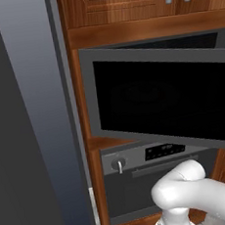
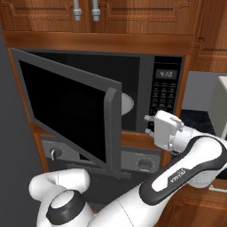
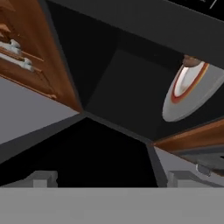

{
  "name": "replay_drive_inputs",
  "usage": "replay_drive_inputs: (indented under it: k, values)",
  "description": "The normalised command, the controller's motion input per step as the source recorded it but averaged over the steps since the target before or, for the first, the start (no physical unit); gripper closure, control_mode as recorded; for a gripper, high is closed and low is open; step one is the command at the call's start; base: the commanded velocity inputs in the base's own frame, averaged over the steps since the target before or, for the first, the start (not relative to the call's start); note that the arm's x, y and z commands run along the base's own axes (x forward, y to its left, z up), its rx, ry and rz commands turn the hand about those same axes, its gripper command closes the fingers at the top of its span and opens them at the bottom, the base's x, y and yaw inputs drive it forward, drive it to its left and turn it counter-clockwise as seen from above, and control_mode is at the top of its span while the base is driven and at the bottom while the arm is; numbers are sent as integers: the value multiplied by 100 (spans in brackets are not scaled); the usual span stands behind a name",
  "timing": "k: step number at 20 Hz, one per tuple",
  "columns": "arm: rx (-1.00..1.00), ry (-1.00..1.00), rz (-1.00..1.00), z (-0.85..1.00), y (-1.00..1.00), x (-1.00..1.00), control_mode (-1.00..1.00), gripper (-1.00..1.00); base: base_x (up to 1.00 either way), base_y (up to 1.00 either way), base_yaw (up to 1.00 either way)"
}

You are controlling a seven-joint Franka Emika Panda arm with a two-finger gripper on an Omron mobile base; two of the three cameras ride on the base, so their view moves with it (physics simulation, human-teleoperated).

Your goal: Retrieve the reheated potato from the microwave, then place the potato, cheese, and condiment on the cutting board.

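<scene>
Ahead, microwave door (image 2: 71, 111) ajar beside gripper (image 2: 149, 125)

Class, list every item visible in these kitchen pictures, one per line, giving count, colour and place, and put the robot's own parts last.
microwave: one, grey frame, dark keypad, built in under the cabinets.
microwave door: one, black glass, swung open to the left.
plate: one, white with a red rim, inside the microwave.
potato: one, brown, on the plate, mostly hidden.
upper cabinets: brown wood, silver handles, above the microwave.
wall oven: one, grey, bar handle, below the microwave.
arm: one, white, dark joints.
hand: one, open, facing the microwave cavity.
</scene>
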Motion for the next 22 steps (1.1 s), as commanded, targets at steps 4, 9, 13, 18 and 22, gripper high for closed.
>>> replay_drive_inputs:
  k: [4, 9, 13, 18, 22]
  values:
    - [15, 0, 0, -27, 0, 59, -100, -100, 0, 0, 0]
    - [11, 0, 0, -20, 2, 23, -100, -100, 0, 0, 0]
    - [7, 0, 1, -3, 11, 0, -100, -100, 0, 0, 0]
    - [6, 0, 2, 0, 25, 0, -100, -100, 0, 0, 0]
    - [3, -1, 2, 0, 33, -26, -100, -100, 0, 0, 0]
